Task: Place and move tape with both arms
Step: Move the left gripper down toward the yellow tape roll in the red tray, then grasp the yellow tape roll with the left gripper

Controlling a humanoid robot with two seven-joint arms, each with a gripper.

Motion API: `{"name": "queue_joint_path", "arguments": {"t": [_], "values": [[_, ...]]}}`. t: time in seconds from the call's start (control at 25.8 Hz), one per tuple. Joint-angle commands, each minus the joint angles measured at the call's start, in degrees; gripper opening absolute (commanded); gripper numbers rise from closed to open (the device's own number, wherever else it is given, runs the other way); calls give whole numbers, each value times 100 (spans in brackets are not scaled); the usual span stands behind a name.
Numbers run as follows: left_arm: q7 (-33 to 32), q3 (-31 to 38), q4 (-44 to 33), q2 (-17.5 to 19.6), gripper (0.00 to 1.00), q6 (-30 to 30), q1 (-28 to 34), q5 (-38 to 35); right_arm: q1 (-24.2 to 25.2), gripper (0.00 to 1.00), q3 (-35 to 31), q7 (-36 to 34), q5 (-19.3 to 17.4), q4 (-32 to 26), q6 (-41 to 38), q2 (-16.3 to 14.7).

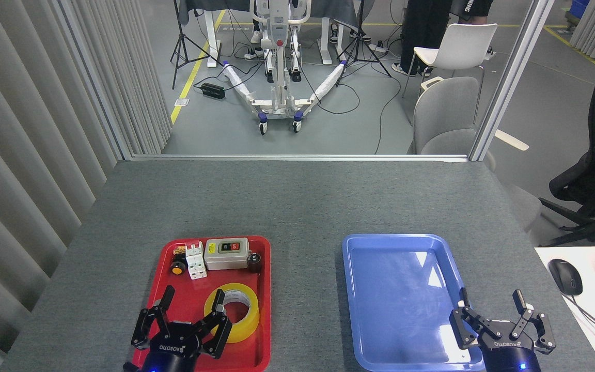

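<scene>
My left gripper is spread open over the near end of the red tray — one finger above the tape, which lies flat there. My right gripper, also open, hangs over the blue tray's near right corner.

The tape lay flat in the near part of the red tray, with the left gripper spread open at its near-left edge, one finger above the roll. Right of the red tray, the right gripper stood open over the blue tray's near-right corner.
</scene>
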Motion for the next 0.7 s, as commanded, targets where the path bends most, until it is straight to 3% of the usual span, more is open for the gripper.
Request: {"name": "queue_joint_path", "arguments": {"t": [0.0, 0.04, 0.16, 0.27, 0.35, 0.66], "values": [[-232, -28, 37, -3, 100, 39, -154, -35, 1, 99, 8, -8, 5, 1, -48, 6], [-732, -28, 63, 6, 100, 39, -312, -18, 1, 99, 16, -8, 5, 1, -48, 14], [-3246, -19, 204, -3, 100, 92, -1095, 9, -17, 99, 16, -17, 5, -8, -57, 14], [-5347, -28, 213, 6, 100, 531, -1631, 9, -17, 99, 25, -17, 5, -8, -57, 14], [-6112, -37, 186, 23, 100, 830, -1719, 0, -8, 99, 104, -17, 5, -8, -48, 14], [-8081, -151, 450, 102, 100, 936, -2211, 35, 45, 99, 192, -43, 49, -8, -48, 23]]}}
